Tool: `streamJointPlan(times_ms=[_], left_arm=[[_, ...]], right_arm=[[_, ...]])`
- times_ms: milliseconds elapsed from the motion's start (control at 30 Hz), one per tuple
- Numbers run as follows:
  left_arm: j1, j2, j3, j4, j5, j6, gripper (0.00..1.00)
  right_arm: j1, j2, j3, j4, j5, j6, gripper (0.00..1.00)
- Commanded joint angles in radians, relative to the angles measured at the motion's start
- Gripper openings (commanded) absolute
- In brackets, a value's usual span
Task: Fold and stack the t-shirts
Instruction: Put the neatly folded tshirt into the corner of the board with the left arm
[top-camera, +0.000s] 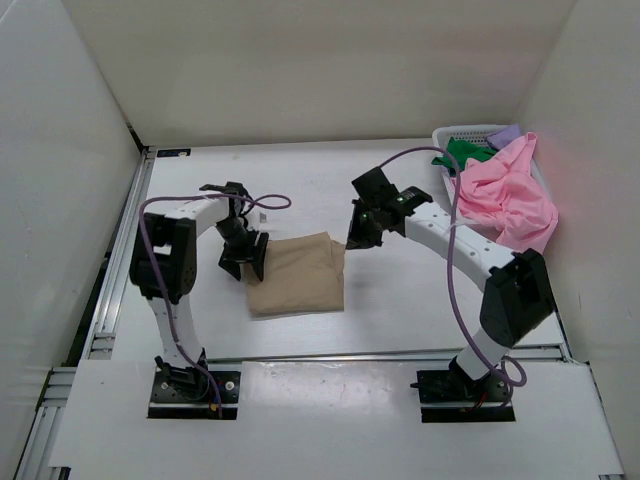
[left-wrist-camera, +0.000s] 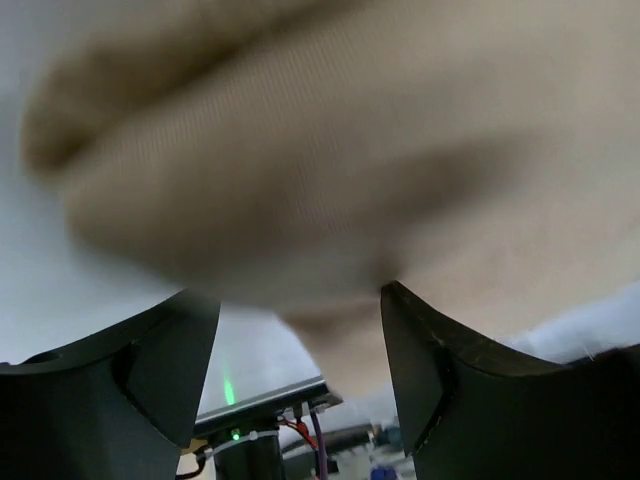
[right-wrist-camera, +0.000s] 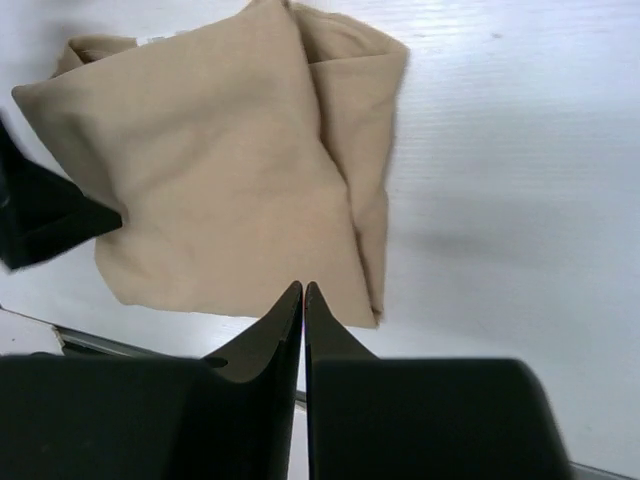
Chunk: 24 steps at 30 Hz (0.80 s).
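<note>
The tan t-shirt (top-camera: 297, 273) lies folded into a compact packet in the middle of the tabletop (top-camera: 300, 180). It is close to square, and a doubled flap runs far-to-near along its right side. The left claw (top-camera: 243, 255) sits at the packet's left edge with its jaws spread wide and the cloth just ahead of its tips (its own camera shows only blurred tan fabric). The right claw (top-camera: 362, 232) hangs by the far right corner, jaws pressed together, and no cloth shows between them.

So the shirt lies between the two claws, to the right of the left one and to the near left of the right one. The left claw looks slightly closer.

The pink t-shirt (top-camera: 510, 195) spills over the basket (top-camera: 460, 131) at the far right, well apart from the packet. The green t-shirt (top-camera: 462, 150) and the purple t-shirt (top-camera: 507, 131) are inside the basket. All three are probably the right arm's reach.
</note>
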Motion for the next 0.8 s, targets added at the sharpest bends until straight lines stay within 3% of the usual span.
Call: streamJointPlan(times_ms=[0, 133, 267, 300, 333, 467, 600, 767], left_arm=[[-0.002, 0.071, 0.065, -0.027, 0.028, 0.004, 0.76], [0.016, 0.121, 0.074, -0.013, 0.014, 0.004, 0.72], [0.026, 0.14, 0.106, -0.002, 0.058, 0.004, 0.32], [0.035, 0.14, 0.125, 0.007, 0.058, 0.004, 0.14], [0.035, 0.14, 0.135, 0.007, 0.069, 0.004, 0.1], [0.082, 0.14, 0.206, 0.007, 0.045, 0.004, 0.1], [0.153, 0.184, 0.327, 0.007, -0.09, 0.004, 0.1], [0.289, 0.307, 0.587, 0.027, -0.204, 0.004, 0.1]], right_arm=[[-0.032, -0.075, -0.045, -0.046, 0.026, -0.05, 0.07], [-0.105, -0.164, -0.085, -0.046, 0.039, -0.05, 0.07], [-0.162, -0.199, -0.106, -0.072, 0.097, -0.05, 0.08], [-0.184, -0.21, -0.106, -0.082, 0.097, -0.05, 0.08], [-0.198, -0.21, -0.106, -0.093, 0.097, -0.05, 0.08], [-0.248, -0.221, -0.106, -0.13, 0.123, -0.05, 0.08], [-0.273, -0.221, -0.106, -0.139, 0.146, -0.041, 0.08], [-0.293, -0.198, -0.062, -0.165, 0.183, -0.041, 0.09]])
